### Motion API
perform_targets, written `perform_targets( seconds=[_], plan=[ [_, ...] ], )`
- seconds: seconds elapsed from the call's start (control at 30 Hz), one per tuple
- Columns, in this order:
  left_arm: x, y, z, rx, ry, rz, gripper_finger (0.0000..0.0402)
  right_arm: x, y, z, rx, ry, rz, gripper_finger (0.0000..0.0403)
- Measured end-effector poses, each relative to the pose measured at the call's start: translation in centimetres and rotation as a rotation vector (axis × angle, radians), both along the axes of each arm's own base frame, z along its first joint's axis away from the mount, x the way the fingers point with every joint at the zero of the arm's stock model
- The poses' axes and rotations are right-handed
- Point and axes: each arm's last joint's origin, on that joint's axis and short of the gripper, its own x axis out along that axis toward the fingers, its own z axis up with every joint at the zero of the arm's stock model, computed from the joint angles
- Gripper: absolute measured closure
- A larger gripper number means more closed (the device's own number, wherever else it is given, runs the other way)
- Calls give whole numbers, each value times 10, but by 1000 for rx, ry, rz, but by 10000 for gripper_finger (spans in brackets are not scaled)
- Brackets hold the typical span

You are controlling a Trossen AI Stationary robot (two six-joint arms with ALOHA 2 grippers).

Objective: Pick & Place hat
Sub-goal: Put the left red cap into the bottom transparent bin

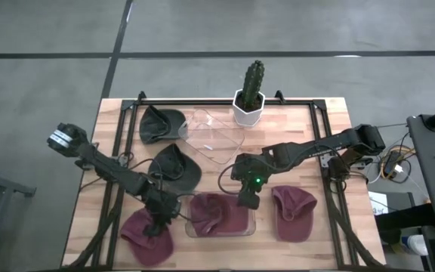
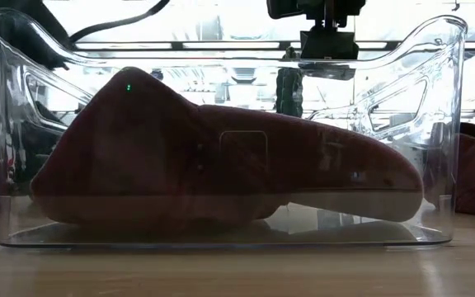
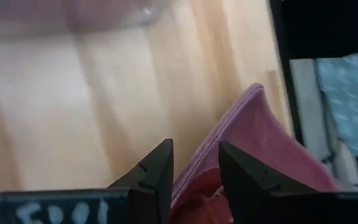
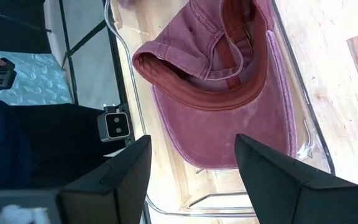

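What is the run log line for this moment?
left gripper: open, at maroon hat | right gripper: open, above bin | bin: one hat

1. A clear bin [image 1: 219, 227] sits at the near middle of the table [image 1: 308, 121], with one hat [image 1: 216, 211] lying inside it.
2. A second hat [image 1: 293, 213] lies on the table just right of the bin; a third hat [image 1: 143, 239] lies just left of it.
3. The left gripper [image 1: 157, 224] is over the third hat, its fingers [image 3: 157, 171] either side of the brim.
4. The right gripper [image 1: 246, 201] hangs over the bin's right part.
5. Farther back lie two more hats [image 1: 161, 123], left of a second clear bin [image 1: 216, 137].
6. A potted cactus [image 1: 249, 94] stands at the far edge, middle.
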Motion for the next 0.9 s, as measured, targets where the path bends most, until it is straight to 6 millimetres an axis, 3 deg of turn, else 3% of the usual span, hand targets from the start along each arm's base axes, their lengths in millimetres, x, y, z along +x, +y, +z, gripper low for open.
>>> perform_targets(
  seconds=[0.63,0.9],
  plan=[
    [-16,-8,-7,-54,94,-244,285,1,-1,0,-31,-16,-16,179],
    [-15,-7,-7,-48,137,-159,388,1,-1,0,-43,-19,-22,179]
  ],
)
